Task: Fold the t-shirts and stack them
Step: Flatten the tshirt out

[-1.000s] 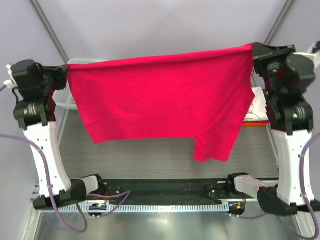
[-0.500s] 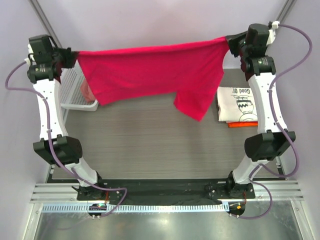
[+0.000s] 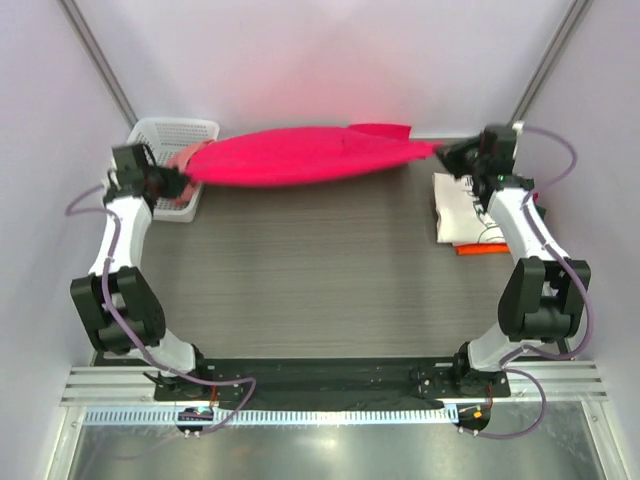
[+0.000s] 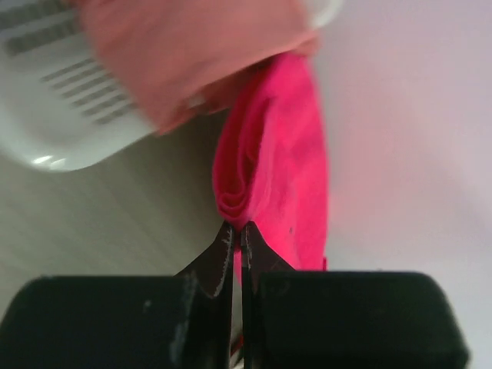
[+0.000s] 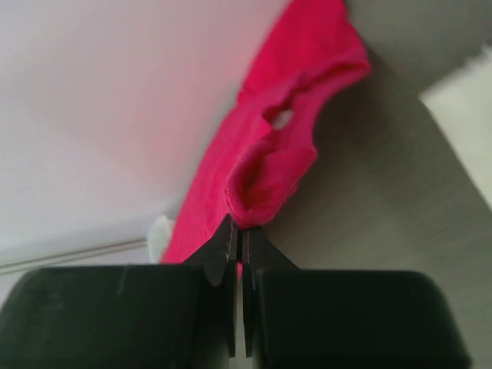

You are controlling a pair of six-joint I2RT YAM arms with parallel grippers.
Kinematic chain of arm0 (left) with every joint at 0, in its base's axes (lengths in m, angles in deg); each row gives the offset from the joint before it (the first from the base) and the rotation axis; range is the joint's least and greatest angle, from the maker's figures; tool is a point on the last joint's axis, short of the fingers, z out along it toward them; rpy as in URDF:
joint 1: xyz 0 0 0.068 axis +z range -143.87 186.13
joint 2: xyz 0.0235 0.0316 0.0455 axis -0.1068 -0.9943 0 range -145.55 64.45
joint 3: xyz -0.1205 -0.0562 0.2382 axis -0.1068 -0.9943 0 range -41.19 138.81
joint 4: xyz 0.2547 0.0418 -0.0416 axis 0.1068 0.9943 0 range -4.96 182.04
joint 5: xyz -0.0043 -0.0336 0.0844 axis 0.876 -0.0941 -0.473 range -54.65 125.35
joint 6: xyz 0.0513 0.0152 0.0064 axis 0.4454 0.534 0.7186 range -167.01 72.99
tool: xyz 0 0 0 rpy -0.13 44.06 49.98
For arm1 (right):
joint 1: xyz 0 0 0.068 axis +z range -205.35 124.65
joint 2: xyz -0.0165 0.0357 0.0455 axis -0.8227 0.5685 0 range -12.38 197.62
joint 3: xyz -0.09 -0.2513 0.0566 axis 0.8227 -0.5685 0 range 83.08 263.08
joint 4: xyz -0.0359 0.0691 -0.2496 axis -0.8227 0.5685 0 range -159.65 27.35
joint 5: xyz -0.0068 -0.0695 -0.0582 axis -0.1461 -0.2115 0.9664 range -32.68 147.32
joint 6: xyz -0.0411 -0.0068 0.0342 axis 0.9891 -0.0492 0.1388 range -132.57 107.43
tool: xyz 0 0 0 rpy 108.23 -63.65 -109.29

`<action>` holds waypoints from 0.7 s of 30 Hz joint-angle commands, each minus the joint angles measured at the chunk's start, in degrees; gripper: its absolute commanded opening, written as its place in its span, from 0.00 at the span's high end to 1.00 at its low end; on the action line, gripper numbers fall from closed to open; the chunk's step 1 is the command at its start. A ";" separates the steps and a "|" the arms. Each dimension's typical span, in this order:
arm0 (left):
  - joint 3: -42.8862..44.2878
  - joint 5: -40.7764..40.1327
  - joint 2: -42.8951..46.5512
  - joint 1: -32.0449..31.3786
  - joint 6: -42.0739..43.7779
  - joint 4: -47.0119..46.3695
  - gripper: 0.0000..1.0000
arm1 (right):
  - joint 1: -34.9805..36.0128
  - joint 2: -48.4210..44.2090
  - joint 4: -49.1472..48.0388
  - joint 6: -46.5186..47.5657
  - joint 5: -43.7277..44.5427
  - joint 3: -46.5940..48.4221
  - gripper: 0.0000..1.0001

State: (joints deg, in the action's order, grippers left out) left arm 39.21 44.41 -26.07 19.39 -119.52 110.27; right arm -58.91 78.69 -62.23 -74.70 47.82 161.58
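Note:
The large crimson-red t-shirt [image 3: 305, 155] is stretched between both grippers, low over the far end of the table near the back wall. My left gripper [image 3: 182, 180] is shut on its left end, beside the white basket [image 3: 160, 132]; the wrist view shows the cloth [image 4: 269, 169] pinched at the fingertips. My right gripper [image 3: 441, 153] is shut on its right end; the cloth [image 5: 284, 165] bunches at the tips. A folded white t-shirt with black cartoon print [image 3: 470, 210] lies on an orange one [image 3: 485, 249] at the right.
The white basket at the far left holds an orange-pink garment [image 3: 183, 158], also showing in the left wrist view [image 4: 184, 54]. The grey table top [image 3: 320, 270] spreads in front of the shirt. Frame posts rise at both back corners.
Both arms have reached far forward and down, carrying the red shirt from hanging high near the camera to being held stretched above the table's far end.

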 commanded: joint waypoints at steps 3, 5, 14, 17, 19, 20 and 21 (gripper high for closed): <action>-22.27 0.52 12.03 -0.60 3.43 -13.37 1.00 | -0.32 -11.35 -9.97 1.83 -2.72 -19.41 0.99; -27.82 0.00 15.61 -1.04 4.74 -16.08 1.00 | -0.32 -15.80 -10.76 2.71 -2.20 -27.29 0.99; -51.74 -2.19 27.93 -1.04 8.52 -16.54 1.00 | -0.32 -37.87 -3.49 4.91 4.13 -51.66 0.99; -55.95 -4.14 32.15 -0.87 8.79 -11.62 1.00 | -0.23 -47.80 2.22 4.47 6.59 -57.74 0.98; -57.46 -5.01 35.93 -0.86 8.97 -7.95 1.00 | -0.32 -55.44 5.48 3.51 8.60 -60.12 0.97; -58.77 -5.28 37.51 -0.86 9.14 -6.70 1.00 | -0.32 -57.91 8.98 3.24 9.05 -62.13 0.96; -59.39 -5.63 38.91 -0.78 9.23 -5.56 1.00 | -0.23 -60.28 10.84 2.98 9.23 -62.85 0.96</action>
State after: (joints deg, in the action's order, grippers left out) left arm -18.95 41.09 9.01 18.36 -112.11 100.78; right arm -58.97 23.87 -58.21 -71.31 53.15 100.84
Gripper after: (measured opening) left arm 0.010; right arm 0.045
